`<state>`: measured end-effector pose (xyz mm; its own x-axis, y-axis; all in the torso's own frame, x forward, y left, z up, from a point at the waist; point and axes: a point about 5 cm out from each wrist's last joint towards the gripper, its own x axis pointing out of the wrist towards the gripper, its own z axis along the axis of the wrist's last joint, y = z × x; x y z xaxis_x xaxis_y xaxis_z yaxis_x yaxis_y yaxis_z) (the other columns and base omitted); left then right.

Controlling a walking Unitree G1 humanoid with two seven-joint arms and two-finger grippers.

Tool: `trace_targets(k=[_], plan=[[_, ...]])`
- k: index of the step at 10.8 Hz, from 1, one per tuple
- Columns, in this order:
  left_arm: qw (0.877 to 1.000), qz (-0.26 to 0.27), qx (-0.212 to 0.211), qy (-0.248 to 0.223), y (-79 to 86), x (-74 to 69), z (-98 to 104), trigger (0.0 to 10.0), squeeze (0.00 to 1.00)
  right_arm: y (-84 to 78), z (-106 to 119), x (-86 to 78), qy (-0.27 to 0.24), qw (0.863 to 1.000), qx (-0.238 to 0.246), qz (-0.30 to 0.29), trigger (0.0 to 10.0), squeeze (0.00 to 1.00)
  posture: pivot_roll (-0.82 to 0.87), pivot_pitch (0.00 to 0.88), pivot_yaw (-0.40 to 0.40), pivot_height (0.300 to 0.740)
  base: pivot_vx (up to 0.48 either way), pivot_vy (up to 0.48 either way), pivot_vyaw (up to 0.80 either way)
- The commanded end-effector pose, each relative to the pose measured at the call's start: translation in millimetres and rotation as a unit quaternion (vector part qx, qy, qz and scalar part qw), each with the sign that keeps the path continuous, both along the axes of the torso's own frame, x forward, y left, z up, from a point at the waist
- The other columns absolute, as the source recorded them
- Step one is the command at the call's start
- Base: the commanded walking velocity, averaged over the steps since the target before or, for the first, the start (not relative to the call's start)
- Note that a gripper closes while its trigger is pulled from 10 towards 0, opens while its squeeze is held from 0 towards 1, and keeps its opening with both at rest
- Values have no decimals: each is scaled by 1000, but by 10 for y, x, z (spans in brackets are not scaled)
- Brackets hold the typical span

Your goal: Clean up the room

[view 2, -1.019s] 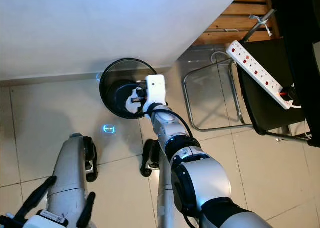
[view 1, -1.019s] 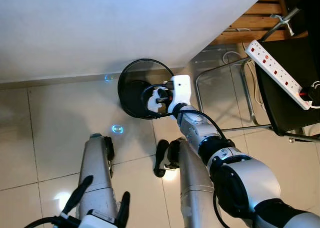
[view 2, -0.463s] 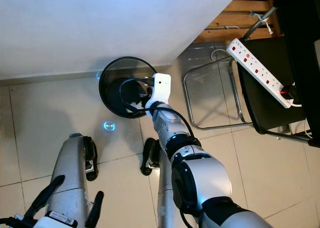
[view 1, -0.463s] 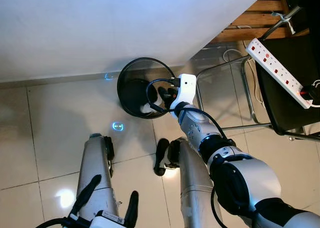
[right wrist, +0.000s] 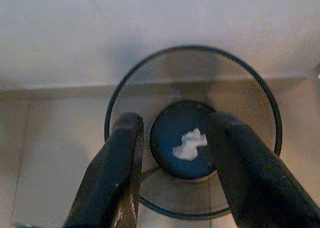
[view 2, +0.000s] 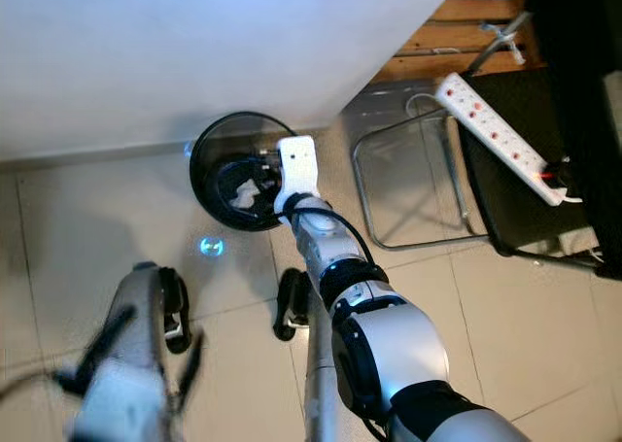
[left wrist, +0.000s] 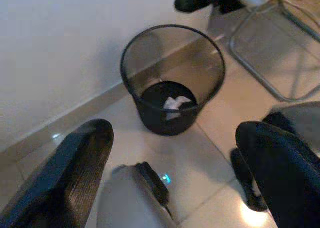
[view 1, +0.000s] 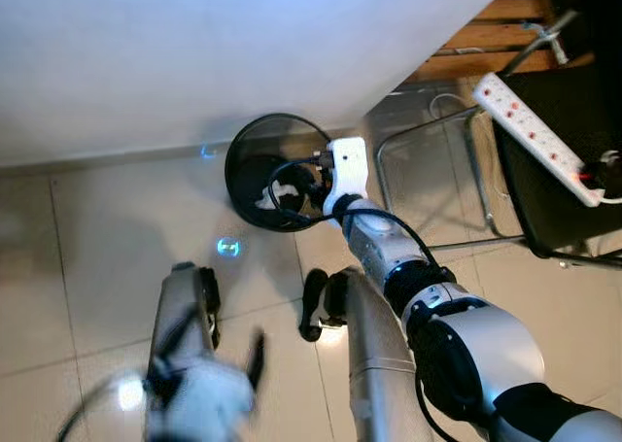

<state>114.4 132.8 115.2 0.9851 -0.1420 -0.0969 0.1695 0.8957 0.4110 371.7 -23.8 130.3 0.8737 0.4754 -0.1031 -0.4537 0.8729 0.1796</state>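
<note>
One crumpled white paper scrap (right wrist: 189, 144) now lies inside the round black mesh wastebasket (right wrist: 260, 100); my right fingers (right wrist: 125, 153), emptied, hang apart above it.

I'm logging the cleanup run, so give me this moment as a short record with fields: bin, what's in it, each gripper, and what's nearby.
bin: black mesh wastebasket on the tiled floor against the white wall
contents: crumpled white paper lying on the bottom
right gripper: above the bin's opening, fingers open, holding nothing
left gripper: low beside the robot, fingers open, blurred in the head views
nearby: white power strip on a black chair
</note>
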Motion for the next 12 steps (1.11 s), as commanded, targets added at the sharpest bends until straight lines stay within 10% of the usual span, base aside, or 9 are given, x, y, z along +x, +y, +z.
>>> trace_targets(k=[1,5,8,12], plan=[[1000,6,-5,28,14,-15,-150,10000,0,292,-76,-155,15,999,37,36,10000,0,242,534,-310,640,0,0,0],[999,-19,28,-9,88,584,-378,10000,0,-190,3,-22,-58,998,11,4,10000,0,190,317,-283,640,0,0,0],[1000,19,-13,-17,139,1019,-416,10000,0,-725,173,-41,-162,985,-9,-50,10000,0,175,145,-218,640,0,0,0],[982,124,-122,-70,273,1454,-162,10000,0,-1470,-158,-342,-147,964,-33,-219,10000,0,150,33,-133,640,0,0,0]])
